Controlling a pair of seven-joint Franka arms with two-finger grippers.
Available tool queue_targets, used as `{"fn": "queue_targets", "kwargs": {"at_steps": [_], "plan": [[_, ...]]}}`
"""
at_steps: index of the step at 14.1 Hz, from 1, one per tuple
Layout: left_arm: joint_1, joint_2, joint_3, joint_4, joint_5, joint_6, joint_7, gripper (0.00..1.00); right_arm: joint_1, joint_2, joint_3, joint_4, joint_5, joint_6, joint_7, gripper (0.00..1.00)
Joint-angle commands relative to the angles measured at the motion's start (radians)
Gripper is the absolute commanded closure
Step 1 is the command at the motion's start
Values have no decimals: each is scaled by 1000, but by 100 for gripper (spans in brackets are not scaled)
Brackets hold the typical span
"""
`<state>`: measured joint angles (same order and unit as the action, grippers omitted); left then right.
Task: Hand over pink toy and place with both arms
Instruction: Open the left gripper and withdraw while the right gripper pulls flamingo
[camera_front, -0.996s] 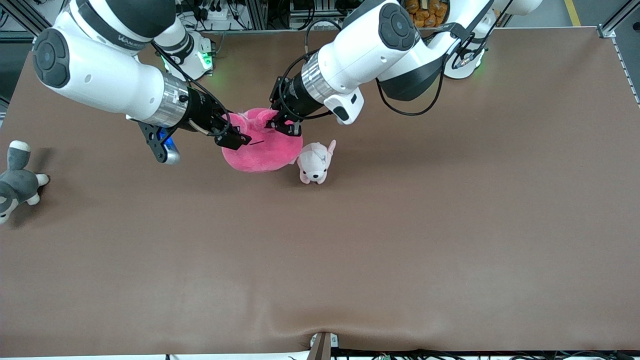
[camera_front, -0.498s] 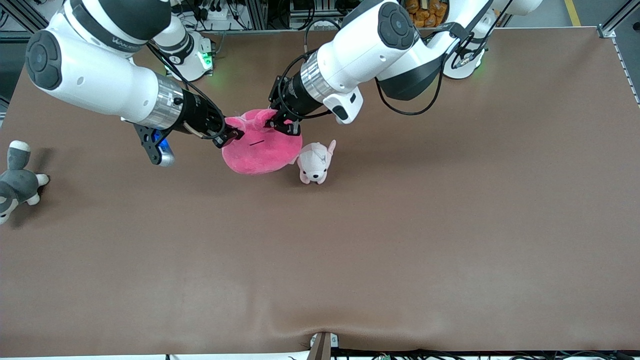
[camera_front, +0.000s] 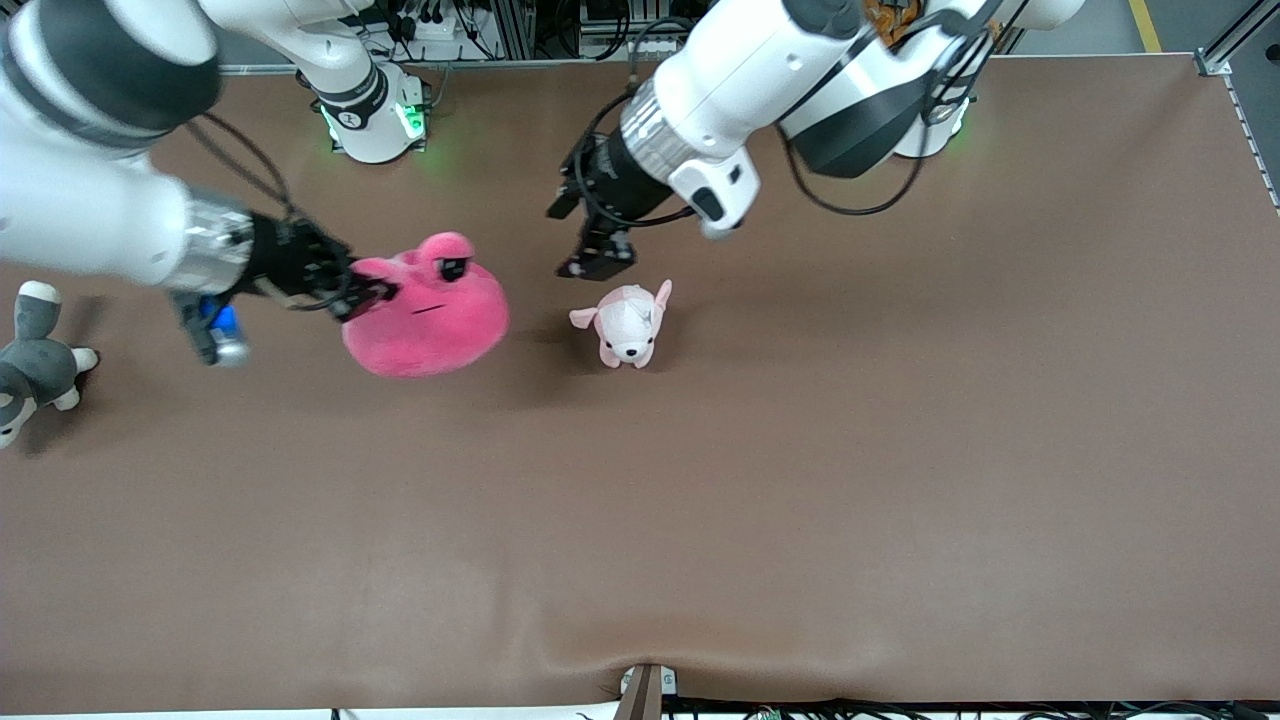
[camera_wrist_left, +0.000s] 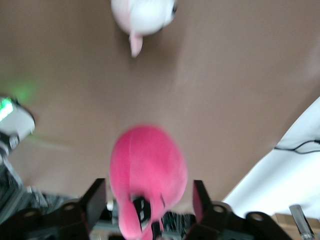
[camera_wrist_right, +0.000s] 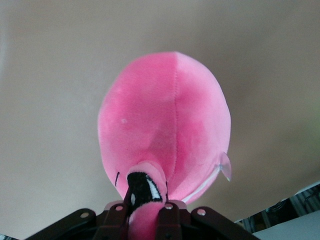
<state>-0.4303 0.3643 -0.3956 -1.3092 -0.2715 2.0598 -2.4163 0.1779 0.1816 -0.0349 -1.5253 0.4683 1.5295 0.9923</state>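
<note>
I find no readable text, label, brand or number on anything I see; no lettering shows on my arms, the toys or the table.

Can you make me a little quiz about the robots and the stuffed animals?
1. True or false: the left gripper is squeezing the pink toy.
2. Which toy sits on the table below the left gripper? A) the pale pink puppy B) the grey-and-white plush C) a yellow duck
3. Fill in: the right gripper holds the pink toy by one of its ____.

Key
1. False. The left gripper is open and apart from the pink toy; the left wrist view shows its fingers spread with nothing between them.
2. A.
3. Eyes. The right wrist view shows the gripper shut on an eye, with the body hanging from it.
</note>
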Motion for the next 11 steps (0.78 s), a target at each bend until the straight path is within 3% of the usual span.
{"fn": "queue_targets", "kwargs": {"at_steps": [1,5,8,11], "plan": [[97,-77,8,-10,44,-148,220,0,-90,10,15,-51,-49,-11,-157,100],[267,-108,9,-12,80,-372,674,0,-215,85,17,-78,-54,-11,-215,100],[378,-131,8,-12,178,-512,1010,0,-296,163,15,-78,-85,-8,-329,100],[444,-140,9,-9,213,-555,1201,0,-382,240,15,-78,-88,-3,-467,100]]}}
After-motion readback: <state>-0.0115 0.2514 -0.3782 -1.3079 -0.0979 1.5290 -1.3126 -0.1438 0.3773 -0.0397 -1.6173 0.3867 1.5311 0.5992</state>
